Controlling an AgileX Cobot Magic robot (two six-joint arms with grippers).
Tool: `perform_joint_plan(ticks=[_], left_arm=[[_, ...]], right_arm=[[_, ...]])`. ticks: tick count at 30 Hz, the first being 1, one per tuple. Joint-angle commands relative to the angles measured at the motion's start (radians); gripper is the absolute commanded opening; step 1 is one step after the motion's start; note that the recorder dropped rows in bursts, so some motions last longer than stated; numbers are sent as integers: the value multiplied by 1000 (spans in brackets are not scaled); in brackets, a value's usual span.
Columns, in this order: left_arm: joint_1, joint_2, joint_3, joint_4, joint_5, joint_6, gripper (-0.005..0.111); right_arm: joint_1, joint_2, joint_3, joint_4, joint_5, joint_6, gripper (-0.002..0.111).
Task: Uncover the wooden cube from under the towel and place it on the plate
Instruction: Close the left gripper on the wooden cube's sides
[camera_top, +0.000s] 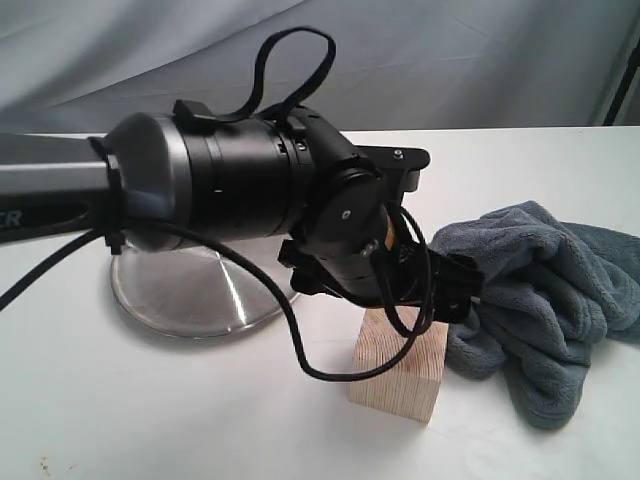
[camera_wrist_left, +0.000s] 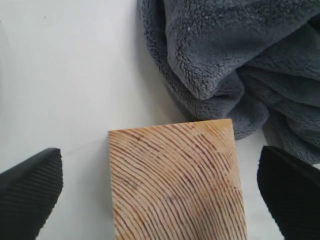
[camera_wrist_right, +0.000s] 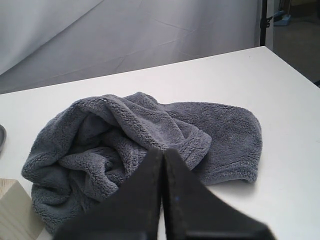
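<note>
From outside, the wooden cube (camera_top: 400, 372) sits bare on the white table (camera_top: 150, 410). The bunched towel (camera_top: 540, 290) lies against its right side, and the plate (camera_top: 190, 300) is far left, behind the left arm (camera_top: 230, 180). At the left wrist, the left gripper (camera_wrist_left: 160, 195) is spread wide, both fingers clear of the cube. At the right wrist, the right gripper (camera_wrist_right: 162, 200) is pressed together, empty, near the towel.

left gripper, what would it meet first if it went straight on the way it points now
Most likely the wooden cube, which sits centred ahead of the open left gripper; how far off it lies is unclear.
</note>
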Motion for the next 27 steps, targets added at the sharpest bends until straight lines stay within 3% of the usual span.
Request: perform_joint_plan(ticks=[1, 7, 27], left_arm=[[-31, -2, -1, 48, -19, -14, 105], [-67, 27, -1, 99, -18, -16, 105], [-67, 105, -1, 98, -1, -38, 105]], right_arm=[[-8, -4, 3, 2, 0, -5, 0], [-8, -4, 3, 2, 0, -5, 0], [-8, -4, 3, 2, 0, -5, 0]])
